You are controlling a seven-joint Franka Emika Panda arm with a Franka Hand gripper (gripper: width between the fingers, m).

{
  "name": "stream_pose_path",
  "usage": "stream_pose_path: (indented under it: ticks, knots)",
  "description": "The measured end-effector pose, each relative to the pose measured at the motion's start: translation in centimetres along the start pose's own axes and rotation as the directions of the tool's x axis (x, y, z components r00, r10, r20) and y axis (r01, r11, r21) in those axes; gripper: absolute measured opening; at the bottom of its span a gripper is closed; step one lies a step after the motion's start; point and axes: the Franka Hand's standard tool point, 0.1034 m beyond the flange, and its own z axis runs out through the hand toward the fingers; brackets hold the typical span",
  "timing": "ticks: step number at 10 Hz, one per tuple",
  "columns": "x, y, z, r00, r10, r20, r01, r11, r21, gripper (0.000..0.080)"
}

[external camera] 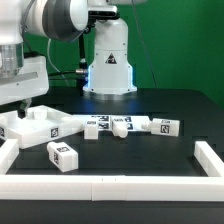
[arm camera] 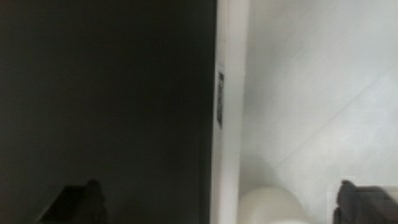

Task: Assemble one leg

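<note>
- From my remote desk: a plain green backdrop (external camera: 170, 40) spans the exterior view from 10 to 2 o'clock, evenly lit.
- A black table (external camera: 150, 160) fills the centre and runs out toward 3 o'clock, its matt top showing only soft shadows.
- A low white rail (external camera: 110, 186) edges the table along 6 o'clock, its arms turning back at 4 and 8 o'clock.
- My wrist view shows that dark tabletop (arm camera: 107, 100) across about half the frame, blurred and featureless.
</note>
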Motion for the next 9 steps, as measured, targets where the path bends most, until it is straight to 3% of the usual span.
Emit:
stream_pose_path:
  ticks: [1,3,5,6,7,8,9]
  knots:
    - [0.00,-0.06,1.05,1.000,-0.003,0.009,0.003,1.000,0.005,0.0649]
    - [0.14,-0.12,1.31,1.000,-0.007,0.010,0.007,1.000,0.002,0.0649]
    - [0.10,-0.19,1.43,1.000,-0.007,0.011,0.007,1.000,0.004,0.0386]
    - [0.09,-0.20,1.43,1.000,-0.007,0.011,0.007,1.000,0.004,0.0386]
    - [0.09,-0.21,1.45,1.000,-0.007,0.011,0.007,1.000,0.004,0.0204]
    - [0.08,-0.22,1.47,1.000,-0.007,0.011,0.007,1.000,0.005,0.0079]
    - [0.08,-0.22,1.47,1.000,-0.007,0.012,0.007,1.000,0.005,0.0079]
